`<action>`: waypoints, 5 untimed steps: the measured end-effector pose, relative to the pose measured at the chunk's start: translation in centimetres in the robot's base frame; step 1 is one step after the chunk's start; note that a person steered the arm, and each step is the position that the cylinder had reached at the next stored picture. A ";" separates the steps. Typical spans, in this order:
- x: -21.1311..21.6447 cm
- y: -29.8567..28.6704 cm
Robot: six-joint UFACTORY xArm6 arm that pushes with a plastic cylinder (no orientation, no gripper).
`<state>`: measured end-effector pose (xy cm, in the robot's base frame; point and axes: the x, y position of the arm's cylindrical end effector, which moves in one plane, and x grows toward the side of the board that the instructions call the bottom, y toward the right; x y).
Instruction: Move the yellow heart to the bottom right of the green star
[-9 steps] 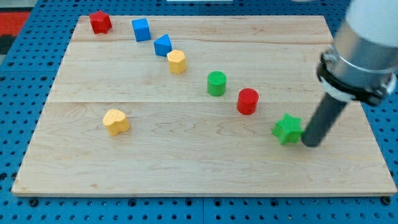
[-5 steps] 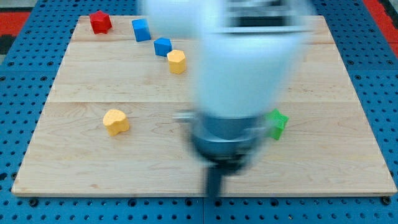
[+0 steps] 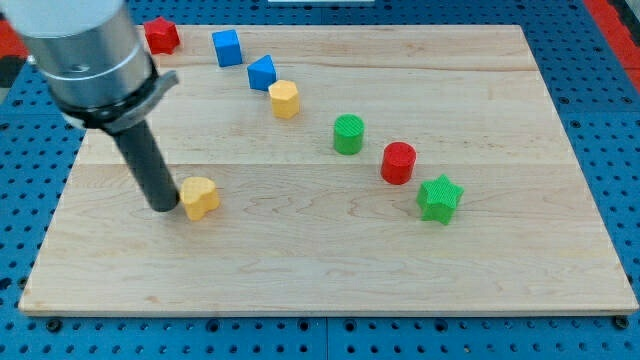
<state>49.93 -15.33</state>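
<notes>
The yellow heart [image 3: 201, 197] lies on the wooden board [image 3: 320, 280] at the view's left of centre. My tip [image 3: 163, 206] stands right against the heart's left side. The green star [image 3: 439, 198] lies far to the view's right, at about the same height as the heart. The rod rises from the tip up to the arm's grey body at the view's top left.
A red cylinder [image 3: 398, 162] sits just up-left of the green star. A green cylinder [image 3: 348, 134], a yellow hexagonal block [image 3: 284, 99], two blue blocks [image 3: 262, 72] [image 3: 227, 47] and a red star [image 3: 161, 35] run diagonally toward the view's top left.
The arm swept from the green star's right side across the board to the yellow heart's left side. The star shifted left a little. The heart has moved slightly right.
</notes>
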 end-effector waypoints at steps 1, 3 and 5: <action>-1.4 -2.0; 1.1 6.6; 5.0 14.3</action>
<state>54.98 -1.04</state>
